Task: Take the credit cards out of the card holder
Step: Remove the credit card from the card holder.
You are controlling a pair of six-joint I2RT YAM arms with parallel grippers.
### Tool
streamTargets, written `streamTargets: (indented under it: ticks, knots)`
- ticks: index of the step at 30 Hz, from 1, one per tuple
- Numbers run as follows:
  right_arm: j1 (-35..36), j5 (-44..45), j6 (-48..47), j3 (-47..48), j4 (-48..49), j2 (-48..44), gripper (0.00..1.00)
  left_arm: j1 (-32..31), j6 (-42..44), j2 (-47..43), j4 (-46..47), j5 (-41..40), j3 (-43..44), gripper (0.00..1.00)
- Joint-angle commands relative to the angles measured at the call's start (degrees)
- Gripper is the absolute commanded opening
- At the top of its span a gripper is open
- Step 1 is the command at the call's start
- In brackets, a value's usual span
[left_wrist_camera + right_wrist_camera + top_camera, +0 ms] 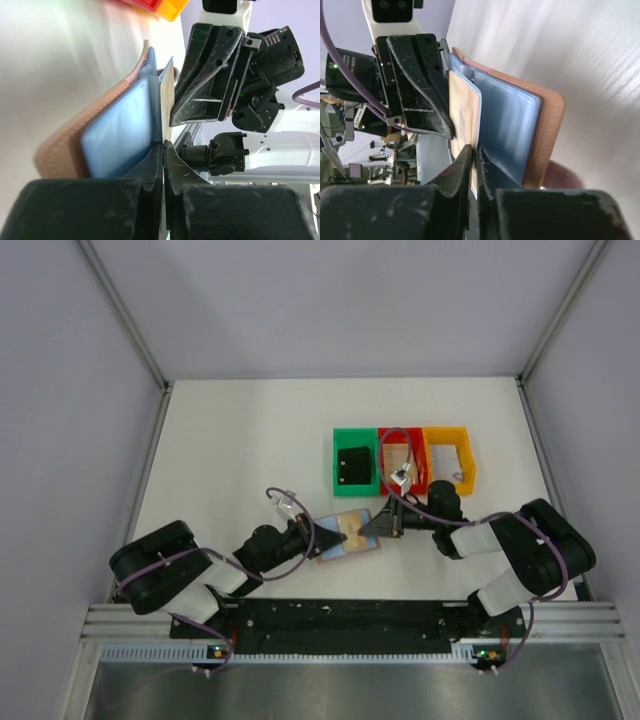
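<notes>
1. left tool (318, 537) is reaching in from the near left, low over the bench (240, 440); its fingers are pressed together near the middle of the card holder (345, 540).
2. card holder is held up, open, above the bench just beyond the arm bases, between the two tools, with the reddish-brown outer face down and the blue-grey pocket side up.
3. right tool (383, 523) is coming in from the near right and reaching past the holder's right edge to the tan card, tip to tip with the left tool; the two are nearly touching.
4. right tool fingers are pinching the edge of a tan credit card (464, 112); in the right wrist view the card is standing partly out of a blue-grey pocket.
5. farther back, three bins are sitting side by side in a row: green bin (338, 455), red bin (383, 445), yellow bin (467, 460), left to right.
6. a black credit card (353, 466) is lying flat inside the green bin.
7. contents of the red and yellow bins are showing too small to identify.
</notes>
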Motion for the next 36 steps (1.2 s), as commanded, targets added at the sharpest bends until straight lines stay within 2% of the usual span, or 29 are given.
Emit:
streamTargets:
  ticks: [1, 11, 21, 24, 26, 32, 36]
  knots:
    - [-0.2, -1.7, 0.2, -0.5, 5.7, -0.1, 0.00, -0.2, -1.2, 0.5, 8.4, -0.6, -1.0, 0.00]
    - [-3.1, -1.7, 0.5, -2.2, 6.8, 0.1, 0.00, -0.1, -3.8, 0.4, 13.6, -4.5, -6.2, 0.00]
    - [-3.4, -2.4, 1.3, -2.3, 8.1, 0.2, 0.00, 0.0, -3.8, 1.4, 13.2, -3.2, -5.9, 0.01]
    - [-3.1, -2.7, 1.0, -2.0, 6.9, 0.3, 0.26, -0.1, -3.8, 2.9, 17.0, -1.9, -5.2, 0.00]
    - [-2.6, -3.0, 1.1, -1.7, 7.2, 1.0, 0.38, -0.1, -3.8, 3.7, 18.2, -1.0, -4.1, 0.00]
    - [-1.1, -1.9, 1.3, -1.1, 8.4, 3.2, 0.43, -0.3, -4.1, 5.2, 21.0, 0.1, -2.8, 0.00]
    - [-1.0, 0.1, -2.2, -0.6, 2.1, 3.0, 0.45, -0.2, -3.2, 3.8, 20.9, 0.0, -3.1, 0.00]
